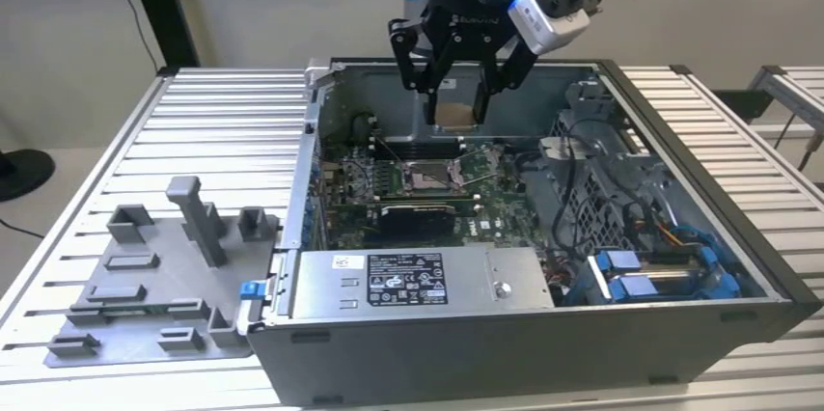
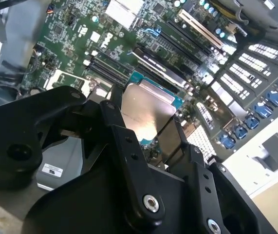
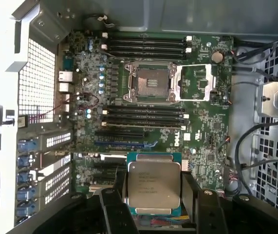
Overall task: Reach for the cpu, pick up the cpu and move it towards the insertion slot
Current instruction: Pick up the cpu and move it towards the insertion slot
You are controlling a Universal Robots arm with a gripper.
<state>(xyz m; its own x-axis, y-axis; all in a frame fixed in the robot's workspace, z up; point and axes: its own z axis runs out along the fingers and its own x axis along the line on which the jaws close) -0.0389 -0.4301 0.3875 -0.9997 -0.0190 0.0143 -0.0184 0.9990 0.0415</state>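
Black two-finger gripper (image 1: 458,107) clamped on thin silver-beige square cpu (image 3: 153,184), held aloft over open grey computer case (image 1: 670,266) — carry step underway. Silver-framed insertion slot (image 3: 149,82) on green board below, apart — needs square alignment over socket.

A pale, plain wall (image 1: 258,6) runs across the top of the exterior view, evenly lit with no hard shadows. A black upright post (image 1: 161,6) stands against it at about 11 o'clock, with a thin dark cable hanging beside it. The work surface is a table (image 1: 212,131) of ribbed silver aluminium slats running toward the wall, brightly lit. At 3 o'clock, a 2nd slatted table (image 1: 801,93) stands apart across a gap, with a dark box (image 1: 744,102) in that gap. At 9 o'clock, a round black base (image 1: 19,172) sits on the light grey floor (image 1: 58,237).
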